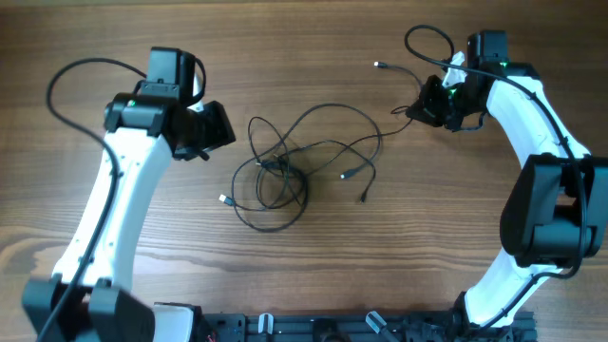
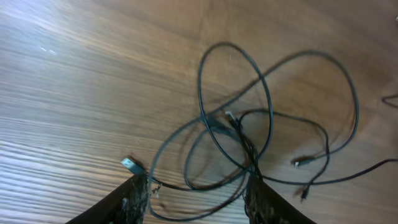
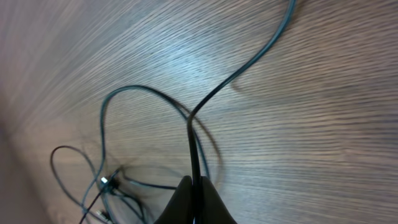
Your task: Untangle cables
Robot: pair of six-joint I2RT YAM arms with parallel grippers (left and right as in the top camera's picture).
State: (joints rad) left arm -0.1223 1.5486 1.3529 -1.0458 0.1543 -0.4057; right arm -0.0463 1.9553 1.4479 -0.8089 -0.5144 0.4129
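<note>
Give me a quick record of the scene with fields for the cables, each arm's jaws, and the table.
Cables: thin black flexible cords, looped in a tangle mid-table
Left jaws: open, beside the tangle, gripping nothing
Right jaws: shut on one thin black cord running toward the tangle
Surface: brown wood-grain table

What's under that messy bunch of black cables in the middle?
Through the loops of the cables, only the wooden table shows. At the knot the strands cross, so the lowest ones are covered there.
</note>
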